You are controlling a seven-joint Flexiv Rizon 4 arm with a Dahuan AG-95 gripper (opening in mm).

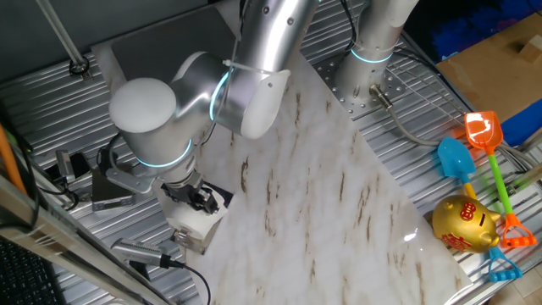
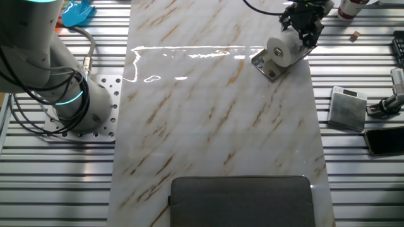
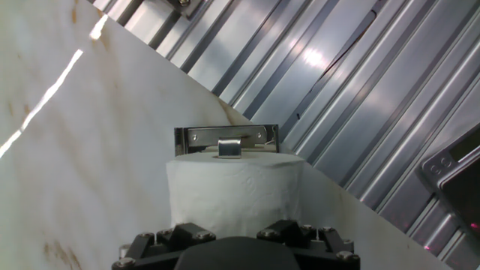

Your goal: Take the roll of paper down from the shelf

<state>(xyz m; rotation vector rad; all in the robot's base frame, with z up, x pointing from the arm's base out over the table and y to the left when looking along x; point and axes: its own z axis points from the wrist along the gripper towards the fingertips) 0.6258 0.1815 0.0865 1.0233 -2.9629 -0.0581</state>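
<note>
The white roll of paper [image 3: 234, 193] fills the middle of the hand view. It sits on the shelf [image 3: 226, 137], a small shiny silver metal bracket at the marble top's side edge. My gripper [image 3: 232, 231] is right up against the roll. Its two black fingers [image 3: 181, 234] stand apart over the roll's near side, and the roll is wider than the gap between them. In the fixed views the gripper [image 2: 304, 25] is on top of the roll [image 2: 281, 49] on the shelf [image 2: 268, 68]; it shows again [image 1: 200, 200] over the roll [image 1: 193, 224].
The marble top's edge [image 3: 330, 187] runs just behind the shelf, with ribbed metal table beyond. A grey box [image 2: 347, 107] and a phone [image 2: 384, 140] lie to the right. A dark mat [image 2: 243, 200] lies at the near end. Toys [image 1: 474, 222] lie across the table.
</note>
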